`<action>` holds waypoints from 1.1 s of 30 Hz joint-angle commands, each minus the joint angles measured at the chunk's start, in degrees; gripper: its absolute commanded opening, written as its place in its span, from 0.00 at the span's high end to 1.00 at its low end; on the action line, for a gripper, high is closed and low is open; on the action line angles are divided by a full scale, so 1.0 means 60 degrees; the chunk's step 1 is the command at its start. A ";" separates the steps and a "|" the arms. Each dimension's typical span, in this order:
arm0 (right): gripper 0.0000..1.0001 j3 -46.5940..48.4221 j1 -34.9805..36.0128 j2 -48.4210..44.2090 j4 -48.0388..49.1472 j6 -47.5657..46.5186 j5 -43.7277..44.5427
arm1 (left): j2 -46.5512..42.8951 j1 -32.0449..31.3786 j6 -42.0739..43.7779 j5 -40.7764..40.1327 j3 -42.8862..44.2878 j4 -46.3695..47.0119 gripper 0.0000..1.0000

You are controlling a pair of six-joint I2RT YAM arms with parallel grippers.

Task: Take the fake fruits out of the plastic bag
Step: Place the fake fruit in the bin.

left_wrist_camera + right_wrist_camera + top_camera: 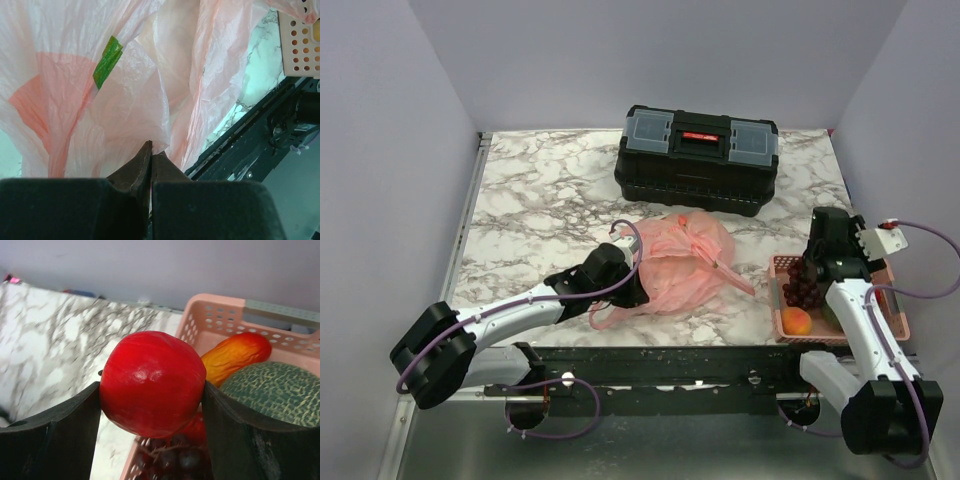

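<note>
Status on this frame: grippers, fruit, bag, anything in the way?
Left gripper shut on plastic bag. Right gripper gripping red fruit above pink basket. Grapes, melon, orange fruit already in basket. Nothing seen blocking the drop.

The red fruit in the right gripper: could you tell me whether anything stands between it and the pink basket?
No barrier shows. The red fruit, in the right gripper, hangs at the pink basket rim; the grape bunch lies below it.
</note>
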 commanded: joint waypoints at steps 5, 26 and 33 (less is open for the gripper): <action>0.99 -0.0155 -0.1995 0.0892 0.0080 0.0701 -0.0617 | 0.0125 -0.0015 -0.0064 0.0471 0.0104 0.0236 1.00; 0.64 -0.1325 -0.4693 0.1184 0.0699 0.1100 -0.3198 | 0.0188 -0.0016 0.0109 0.0705 0.0001 0.0424 1.00; 0.06 -0.1337 -0.4693 0.0543 0.0849 0.0351 -0.3895 | 0.0201 -0.0015 0.0232 0.0612 0.0162 0.0347 1.00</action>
